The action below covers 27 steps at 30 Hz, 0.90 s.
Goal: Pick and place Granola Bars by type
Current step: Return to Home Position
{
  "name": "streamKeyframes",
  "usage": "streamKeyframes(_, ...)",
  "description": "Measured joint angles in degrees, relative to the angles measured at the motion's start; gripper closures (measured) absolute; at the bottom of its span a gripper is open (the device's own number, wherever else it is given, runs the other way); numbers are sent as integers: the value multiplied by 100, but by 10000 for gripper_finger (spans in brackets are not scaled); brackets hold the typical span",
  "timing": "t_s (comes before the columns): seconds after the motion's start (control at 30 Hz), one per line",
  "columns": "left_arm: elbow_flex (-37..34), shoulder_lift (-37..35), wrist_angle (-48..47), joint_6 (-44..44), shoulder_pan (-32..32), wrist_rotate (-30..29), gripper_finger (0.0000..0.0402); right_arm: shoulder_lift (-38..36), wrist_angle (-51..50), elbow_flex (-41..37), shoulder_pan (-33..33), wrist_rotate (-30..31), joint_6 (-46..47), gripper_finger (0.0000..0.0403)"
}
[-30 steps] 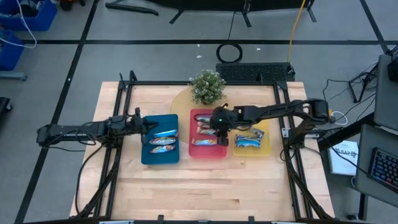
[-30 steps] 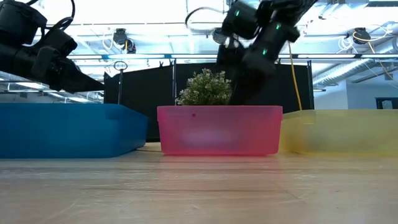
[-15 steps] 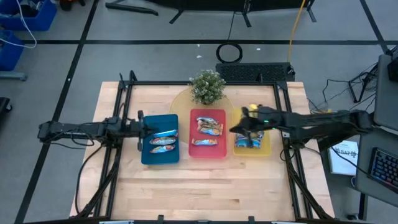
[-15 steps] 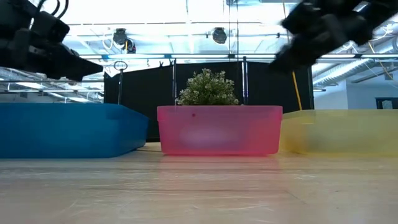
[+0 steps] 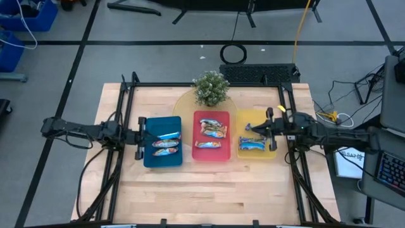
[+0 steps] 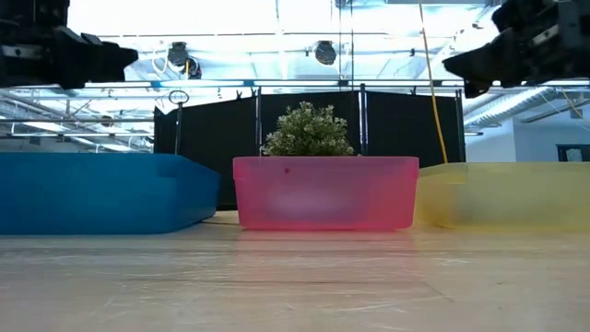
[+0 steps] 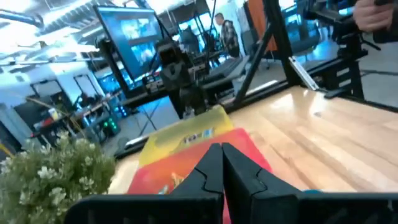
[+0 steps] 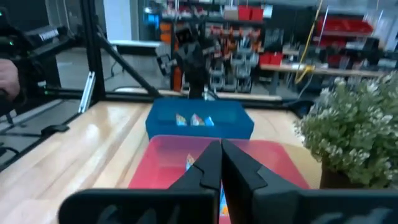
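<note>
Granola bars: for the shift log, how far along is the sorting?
Done: granola bars lie in the blue tray, red tray and yellow tray; none shows on the table. In hand: nothing; the left gripper, beside the blue tray, and right gripper, by the yellow tray, are shut, empty. Left: probably just parking.

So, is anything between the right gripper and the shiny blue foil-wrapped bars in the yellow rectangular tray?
Nothing visible does. The shut right gripper hangs over the yellow tray, and the blue bars lie uncovered.
</note>
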Motion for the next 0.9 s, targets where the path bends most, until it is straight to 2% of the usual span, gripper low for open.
streamKeyframes(0.2, -107, -5, 65, 29, 235, -116, 399, -737, 34, -498, 0, 22, -111, 402)
streamKeyframes(0.43, -107, -5, 162, -536, 563, 44, 399, -1287, 220, -1042, -21, 305, -189, 402)
streamKeyframes(0.57, -107, -60, 379, -581, 491, 38, 399, -1514, 103, -1155, -89, 304, -129, 403)
streamKeyframes(0.73, -107, -156, -43, -351, 269, -153, 400, -1840, 109, -1160, -101, 290, -70, 403)
streamKeyframes(0.9, -107, -151, -455, -40, 250, 425, 399, -1863, 101, -1167, -102, 288, -274, 403)
